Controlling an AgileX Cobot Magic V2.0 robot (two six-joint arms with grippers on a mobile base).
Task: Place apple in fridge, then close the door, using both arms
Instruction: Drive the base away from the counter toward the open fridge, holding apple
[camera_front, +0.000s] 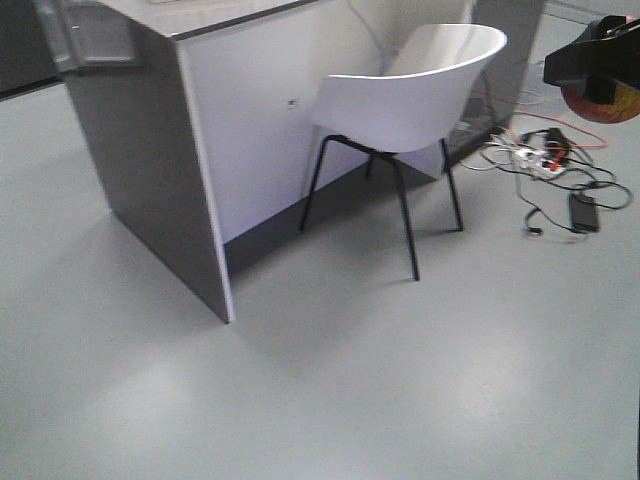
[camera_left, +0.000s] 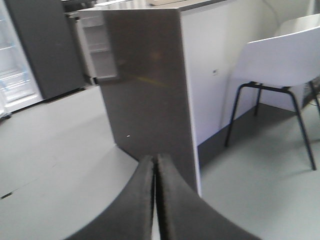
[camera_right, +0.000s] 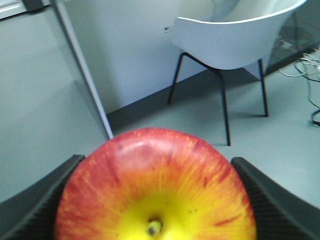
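My right gripper (camera_right: 157, 159) is shut on the apple (camera_right: 155, 185), red with a yellow stem end, one black finger (camera_right: 40, 200) pressing each side. In the front view the gripper (camera_front: 598, 60) holds the apple (camera_front: 605, 103) in the air at the upper right edge. My left gripper (camera_left: 155, 162) is shut with nothing in it, its fingers pressed together above the floor. The fridge (camera_left: 45, 50) stands far off at the left, dark grey, with its bright white inside (camera_left: 12, 75) showing. Its door (camera_left: 97, 47) is open, the white lining partly hidden behind the counter.
A counter cabinet (camera_front: 200, 150) with a grey side and a white panel stands ahead, between me and the fridge. A white chair (camera_front: 420, 90) on black legs is tucked against it. Cables and a power strip (camera_front: 545, 155) lie on the floor at the right, with a black adapter (camera_front: 583, 212).
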